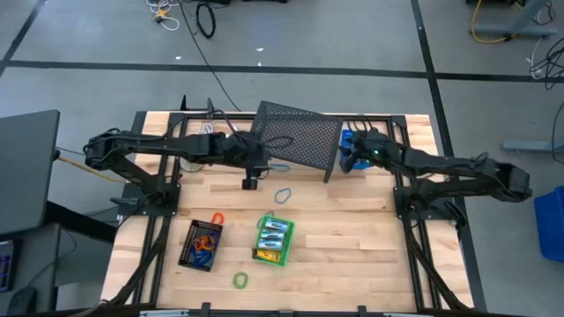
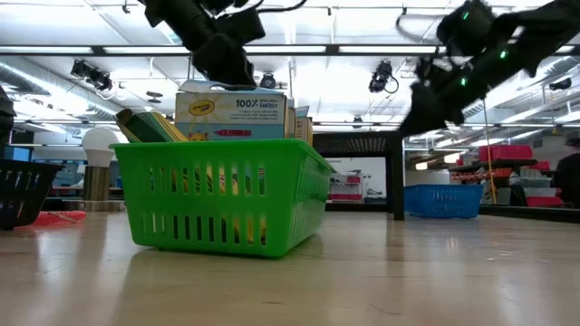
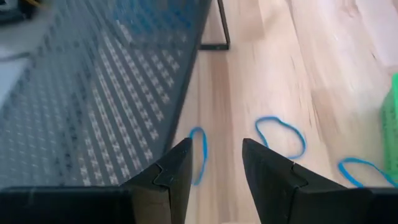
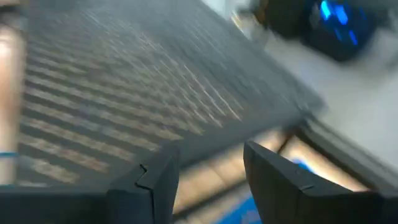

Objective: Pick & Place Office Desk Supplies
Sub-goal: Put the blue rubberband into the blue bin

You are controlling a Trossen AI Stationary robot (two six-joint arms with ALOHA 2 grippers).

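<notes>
step: picking up loops | left gripper [image 3: 214, 171] jaws apart, empty, above thin blue loop [image 3: 199, 152] mid-frame on wooden worktop [image 1: 352, 238] | right gripper [image 4: 208, 177] jaws apart, empty, upper right | next: lower, pinch loop, carry to black plastic basket [image 1: 273, 239].

Bright overhead ceiling lights w/ glare in low view; right wrist view motion-blurred; soft shadows.
</notes>
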